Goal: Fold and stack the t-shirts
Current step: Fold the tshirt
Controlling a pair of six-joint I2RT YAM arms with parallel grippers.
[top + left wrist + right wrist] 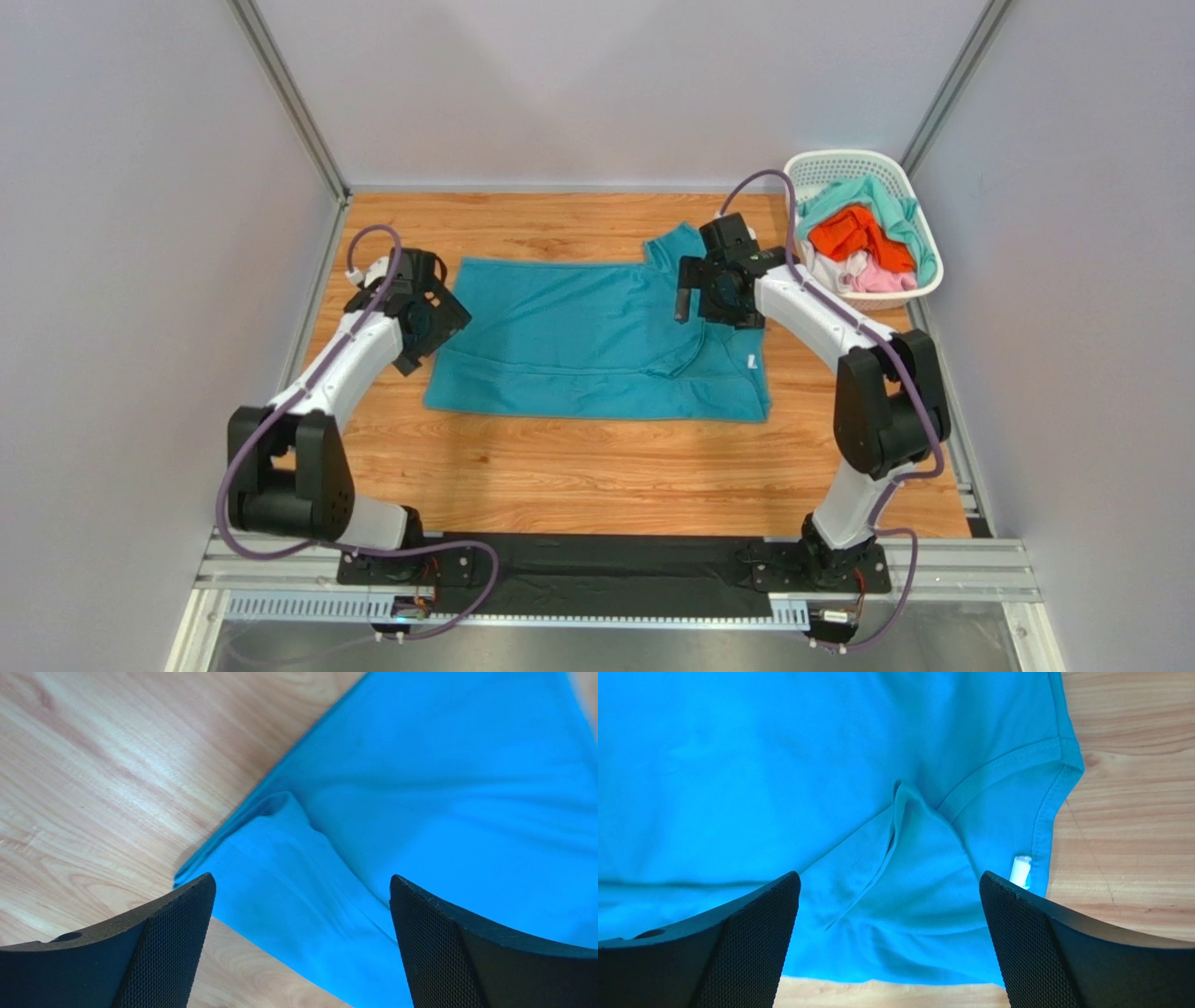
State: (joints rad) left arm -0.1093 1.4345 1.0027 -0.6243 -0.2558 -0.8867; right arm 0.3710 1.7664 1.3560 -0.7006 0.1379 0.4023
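Note:
A teal-blue t-shirt (589, 343) lies on the wooden table with its near side folded over, its collar end to the right with a small white neck label (1020, 868). My left gripper (425, 317) hovers at the shirt's left edge, open, with only the folded cloth corner (281, 875) below its jaws (302, 903). My right gripper (697, 287) hangs over the collar and sleeve area, open too (889, 889), nothing between its fingers; a sleeve fold (906, 833) lies under it. Orange (853, 231), mint-green (881, 196) and pale pink (880, 279) t-shirts sit bunched in the basket.
A white plastic lattice basket (842, 163) stands at the far right corner of the table. Grey walls with metal posts close in the table on the left, back and right. Bare wood (617, 469) lies between the shirt and the arm bases.

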